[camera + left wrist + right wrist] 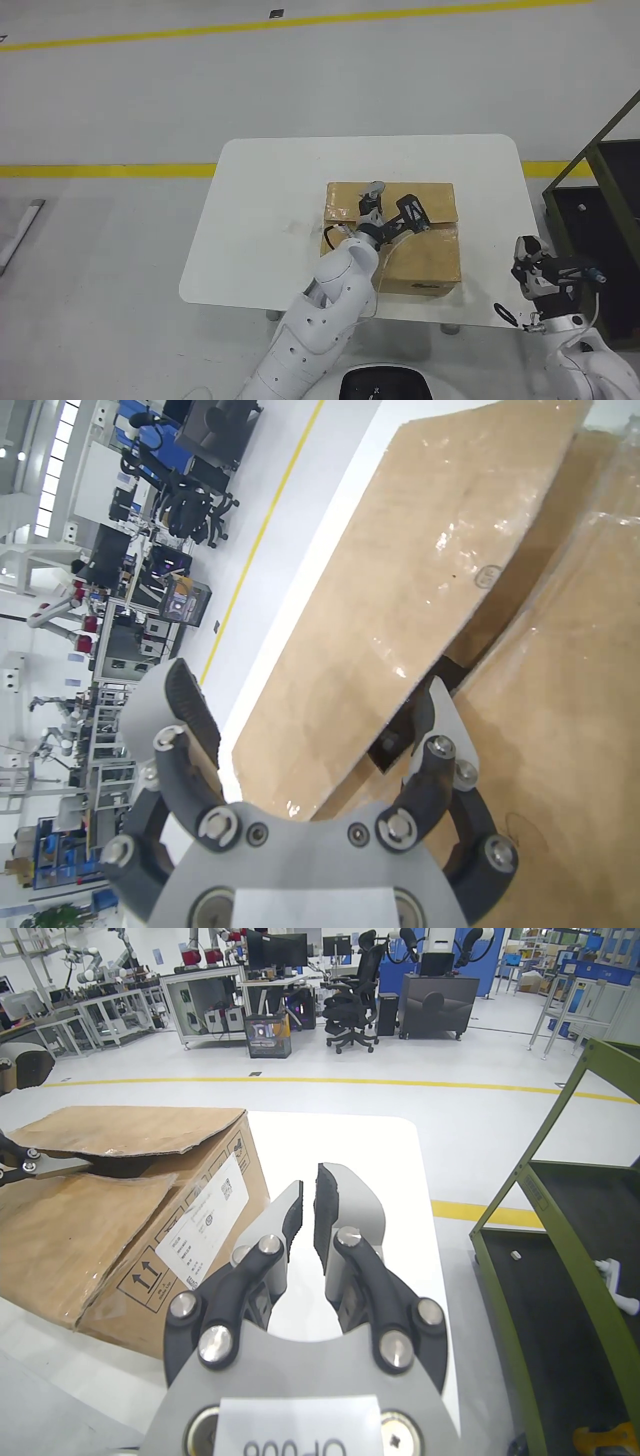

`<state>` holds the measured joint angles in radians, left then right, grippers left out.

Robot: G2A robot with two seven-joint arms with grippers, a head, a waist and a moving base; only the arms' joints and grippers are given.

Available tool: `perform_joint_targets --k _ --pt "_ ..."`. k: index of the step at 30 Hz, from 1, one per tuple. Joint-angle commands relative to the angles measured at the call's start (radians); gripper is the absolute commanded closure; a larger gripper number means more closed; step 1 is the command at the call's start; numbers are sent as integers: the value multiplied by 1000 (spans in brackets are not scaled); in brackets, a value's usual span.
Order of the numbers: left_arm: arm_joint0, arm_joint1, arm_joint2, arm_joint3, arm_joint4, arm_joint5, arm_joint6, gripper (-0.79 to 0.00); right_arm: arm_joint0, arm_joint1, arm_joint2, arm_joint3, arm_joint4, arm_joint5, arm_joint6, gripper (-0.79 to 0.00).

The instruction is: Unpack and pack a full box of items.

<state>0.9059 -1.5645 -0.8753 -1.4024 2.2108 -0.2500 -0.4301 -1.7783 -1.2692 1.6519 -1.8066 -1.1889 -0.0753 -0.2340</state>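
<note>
The left gripper (307, 690) spreads its fingers wide astride the raised far flap (425, 550) of the brown cardboard box (425, 260), which sits near-right on the white table (270, 200). One finger is beneath the flap. Unclamped, the flap could slip off. The right gripper (307, 1198), right of the box, is nearly closed and empty.

White shells, grey-and-black end effectors

The left arm (325, 320) has glossy white casing dotted with small dark holes. The left end effector (305, 680) and right end effector (310, 1183) share grey metal plates, black linkages, silver screws, ribbed black pads (325, 1208) and a white label.
</note>
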Motion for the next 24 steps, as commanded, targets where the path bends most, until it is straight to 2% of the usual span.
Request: perform_joint_targets --k 1,9,10,12,14,19,24 --pt "-5 -2 1 6 23 25 9 -785 1 0 0 -2 1 0 2 -105" --pt "-44 -11 10 28 100 105 44 -785 11 -3 -10 -11 1 1 11 -99" --pt "-52 -13 13 37 108 111 50 -785 12 -3 -11 -13 2 1 11 -89" --pt "-76 -17 22 60 139 125 58 -785 16 -4 -12 -20 9 1 5 -15" --pt "-100 -24 27 82 142 146 70 -785 16 -4 -12 -25 11 0 3 0" --pt "-189 -48 47 170 153 195 78 -785 13 -5 -11 -35 10 -4 -5 0" --pt "-280 -79 75 288 178 291 85 -785 7 -7 -10 -40 10 -4 -11 0"
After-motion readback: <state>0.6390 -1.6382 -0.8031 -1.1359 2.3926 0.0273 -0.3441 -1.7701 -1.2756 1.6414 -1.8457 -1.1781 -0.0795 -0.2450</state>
